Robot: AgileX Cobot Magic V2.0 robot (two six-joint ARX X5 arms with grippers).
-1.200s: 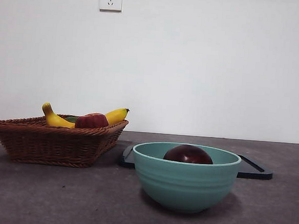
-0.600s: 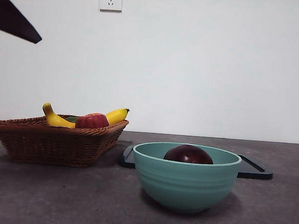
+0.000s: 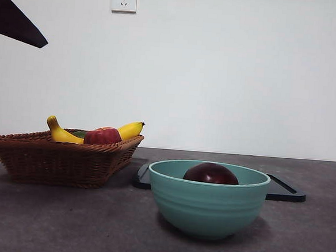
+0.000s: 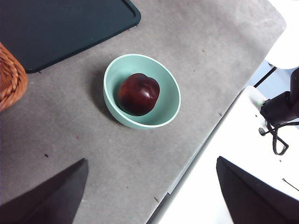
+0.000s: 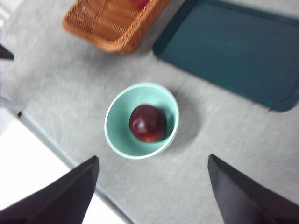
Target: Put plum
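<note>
The plum (image 3: 211,173), dark maroon and glossy, lies inside a pale teal bowl (image 3: 207,206) near the table's front. From the left wrist view the plum (image 4: 138,93) sits in the bowl (image 4: 114,79) far below my left gripper (image 4: 152,159), which is open and holds nothing. My right gripper (image 5: 153,157) is also open and high above the same plum (image 5: 147,123) and bowl (image 5: 119,126); that view is blurred. A black jaw tip (image 3: 16,23) shows at the front view's upper left; it belongs to my left arm.
A wicker basket (image 3: 62,159) holding a banana (image 3: 63,135) and a red apple (image 3: 102,136) stands left of the bowl. A dark flat tray (image 3: 287,195) lies behind the bowl. The table's edge (image 4: 196,154) runs close beside the bowl.
A large black jaw tip has come into the front view's upper left corner. The plum, bowl and basket have not moved.
</note>
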